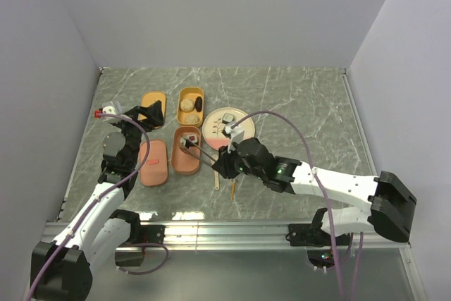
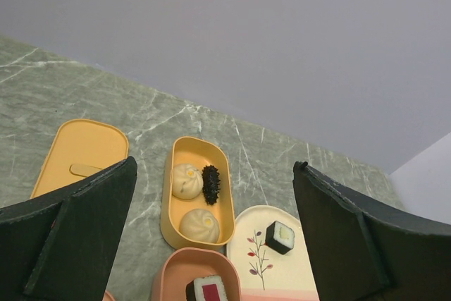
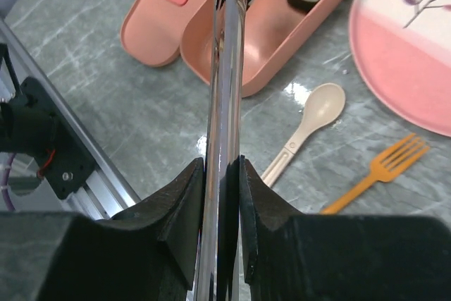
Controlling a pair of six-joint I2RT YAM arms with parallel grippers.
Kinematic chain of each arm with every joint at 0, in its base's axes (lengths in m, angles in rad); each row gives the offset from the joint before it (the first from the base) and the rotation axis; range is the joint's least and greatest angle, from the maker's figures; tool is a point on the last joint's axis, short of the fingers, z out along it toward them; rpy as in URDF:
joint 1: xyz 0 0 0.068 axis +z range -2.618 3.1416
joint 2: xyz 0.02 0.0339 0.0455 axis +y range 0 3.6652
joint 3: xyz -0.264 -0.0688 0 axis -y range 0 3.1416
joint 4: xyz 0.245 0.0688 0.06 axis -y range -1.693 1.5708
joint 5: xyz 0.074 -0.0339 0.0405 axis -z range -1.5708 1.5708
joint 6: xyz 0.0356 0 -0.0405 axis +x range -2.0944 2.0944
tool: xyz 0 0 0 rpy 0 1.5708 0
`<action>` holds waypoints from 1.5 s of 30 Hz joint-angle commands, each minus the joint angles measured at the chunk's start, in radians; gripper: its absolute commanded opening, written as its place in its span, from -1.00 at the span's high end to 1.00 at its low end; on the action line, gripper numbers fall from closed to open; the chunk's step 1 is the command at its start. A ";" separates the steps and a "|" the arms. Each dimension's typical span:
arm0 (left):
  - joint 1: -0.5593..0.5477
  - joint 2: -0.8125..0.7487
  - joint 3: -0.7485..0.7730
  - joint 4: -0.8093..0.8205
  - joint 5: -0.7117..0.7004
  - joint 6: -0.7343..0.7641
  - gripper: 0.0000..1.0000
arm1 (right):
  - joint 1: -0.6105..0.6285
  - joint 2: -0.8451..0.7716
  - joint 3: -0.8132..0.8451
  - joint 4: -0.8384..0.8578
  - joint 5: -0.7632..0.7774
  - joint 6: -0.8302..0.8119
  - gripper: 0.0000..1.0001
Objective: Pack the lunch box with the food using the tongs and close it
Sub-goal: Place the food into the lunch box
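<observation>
My right end effector [image 3: 222, 167] clamps the tongs [image 3: 227, 47]; my left end effector [image 2: 215, 167] stands wide apart above the grey-green marbled worktop [image 1: 296, 103], pale walls [image 1: 225, 12] around.

Beige spoon [image 3: 304, 130] and orange fork [image 3: 370, 177] are lying side by side near the cream-and-pink plate [image 3: 402, 54] on the grey-green marbled table [image 3: 91, 103].
</observation>
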 commanded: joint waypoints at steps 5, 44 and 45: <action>0.005 -0.015 -0.004 0.030 0.012 -0.006 -0.99 | 0.006 0.064 0.081 0.089 -0.104 -0.023 0.44; 0.005 -0.018 -0.004 0.032 0.015 -0.008 -0.99 | -0.021 0.100 0.114 -0.132 0.111 0.029 -0.08; 0.005 -0.020 -0.004 0.030 0.015 -0.008 -0.99 | -0.021 0.092 0.110 -0.129 0.112 0.027 -0.09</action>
